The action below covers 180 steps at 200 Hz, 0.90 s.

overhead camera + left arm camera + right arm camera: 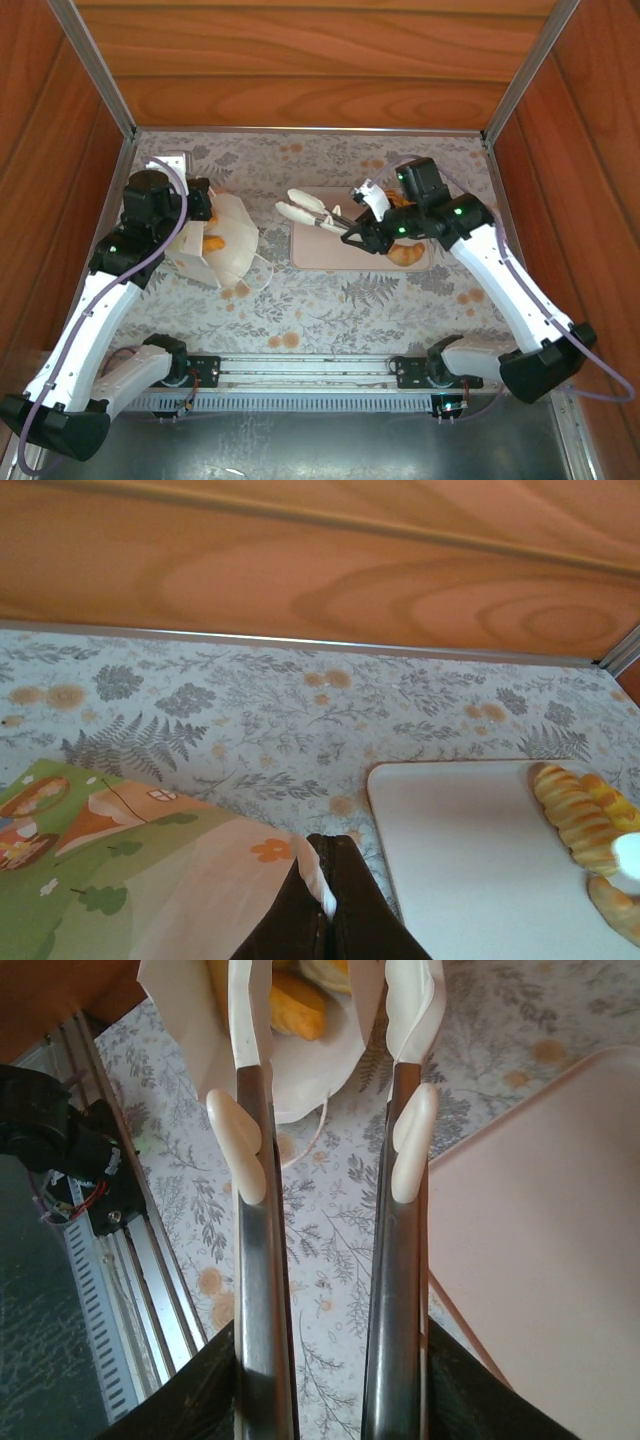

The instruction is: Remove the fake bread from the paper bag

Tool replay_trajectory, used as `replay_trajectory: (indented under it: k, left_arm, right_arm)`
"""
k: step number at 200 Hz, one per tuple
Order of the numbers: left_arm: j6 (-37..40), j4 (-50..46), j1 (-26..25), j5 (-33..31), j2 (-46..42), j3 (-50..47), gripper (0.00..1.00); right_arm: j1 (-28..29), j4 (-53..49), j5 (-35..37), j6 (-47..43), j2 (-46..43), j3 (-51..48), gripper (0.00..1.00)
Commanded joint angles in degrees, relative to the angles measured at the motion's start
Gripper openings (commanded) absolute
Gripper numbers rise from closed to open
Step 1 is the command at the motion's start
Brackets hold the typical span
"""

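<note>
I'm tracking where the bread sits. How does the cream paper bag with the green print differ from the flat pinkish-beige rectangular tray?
The cream paper bag sits left of centre, tipped with its mouth open, its edge pinched by the left gripper; the pinkish-beige tray lies flat right of centre, ungripped. The bag is printed and rumpled; the tray is plain and smooth. Both rest on the floral tablecloth and hold golden-brown toy pastries.

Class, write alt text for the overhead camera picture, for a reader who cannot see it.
On a floral-covered table, the left claw pinches a cream paper bag with toy bread inside. The right claw holds open tongs above a pinkish tray carrying more toy bread.
</note>
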Motion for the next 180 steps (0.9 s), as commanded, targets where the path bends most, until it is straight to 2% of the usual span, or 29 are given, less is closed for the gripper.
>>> replay_trajectory:
  k: [1, 25, 54, 107, 122, 138, 154, 180]
  left_arm:
    - [0.0, 0.4, 0.6, -1.4, -1.0, 1.4, 0.0]
    - [0.1, 0.5, 0.6, -1.9, -1.3, 1.4, 0.0]
    - [0.1, 0.7, 0.6, -2.3, -1.9, 0.2, 0.0]
    - [1.7, 0.5, 0.6, -1.9, -3.2, -1.0, 0.0]
    - [1.7, -0.3, 0.6, -1.4, -3.5, -1.0, 0.0]
    - [1.7, -1.6, 0.6, -1.1, -3.5, -0.6, 0.0]
    - [1.6, -2.7, 0.6, -1.2, -3.6, -0.5, 0.0]
    - [1.2, -3.4, 0.6, -1.1, -3.7, -0.1, 0.0]
  right_arm:
    - [2.8, 3.0, -1.5, 1.8, 1.3, 0.5, 0.41]
    - [5.2, 3.7, 2.1, 6.7, 3.1, 0.5, 0.41]
    - [7.0, 3.9, -0.1, 15.0, 5.7, 0.5, 0.39]
    - [16.0, 16.4, -0.4, 26.8, 11.8, -3.2, 0.36]
    - [19.1, 19.6, 1.7, 26.0, 13.5, -3.2, 0.38]
    - [22.7, 21.6, 6.3, 21.2, 15.0, -2.6, 0.38]
    - [26.2, 23.6, 16.7, 16.5, 16.9, -2.1, 0.39]
    - [30.9, 24.6, 28.5, 4.0, 21.9, 0.3, 0.42]
